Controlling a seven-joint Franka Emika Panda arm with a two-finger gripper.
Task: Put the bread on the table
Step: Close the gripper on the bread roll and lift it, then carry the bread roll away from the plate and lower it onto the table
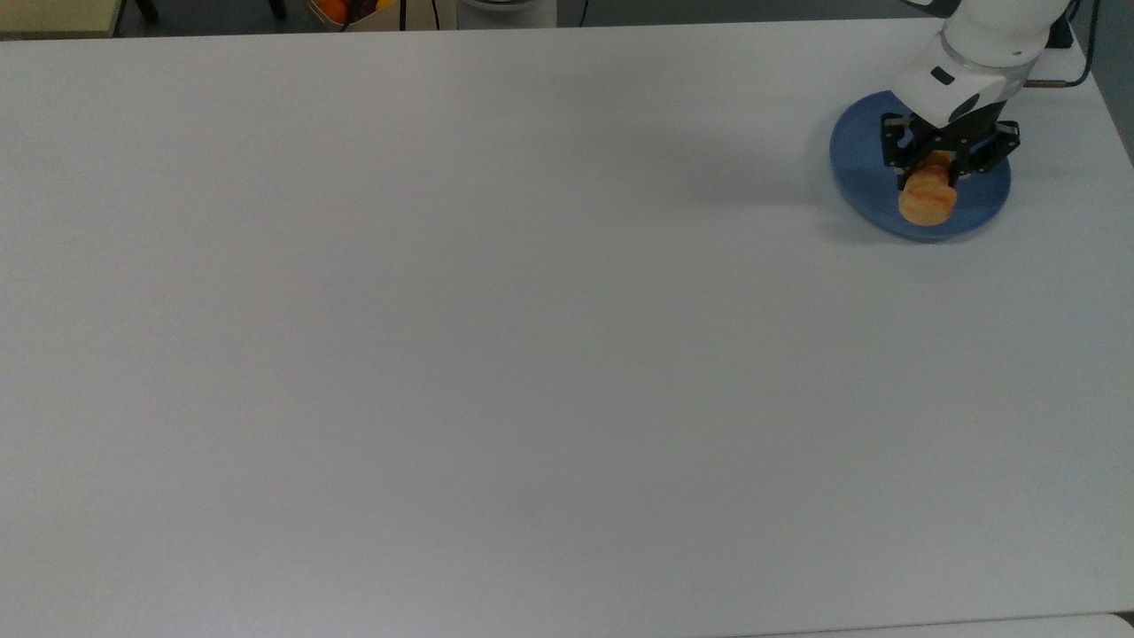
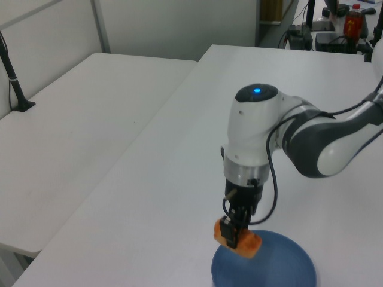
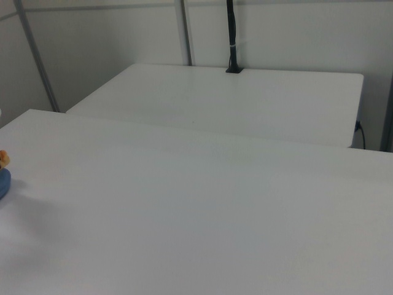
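Observation:
The bread (image 1: 927, 198), a small golden-orange loaf, hangs in the air above the blue plate (image 1: 864, 182), with my gripper (image 1: 939, 170) shut on it. From the left view the bread (image 2: 245, 243) is lifted clear of the plate (image 2: 281, 266), held at its upper end by the gripper (image 2: 232, 232). The white table (image 1: 496, 354) spreads under everything. At the right view's left edge, a sliver of the bread (image 3: 3, 160) shows over the plate's rim (image 3: 3, 182).
The plate sits near the table's far right corner in the top view, close to the table edge. A cable (image 1: 1059, 84) runs along the arm. A second white table (image 2: 66, 143) stands alongside. Bottles and equipment (image 2: 353, 21) stand at the back.

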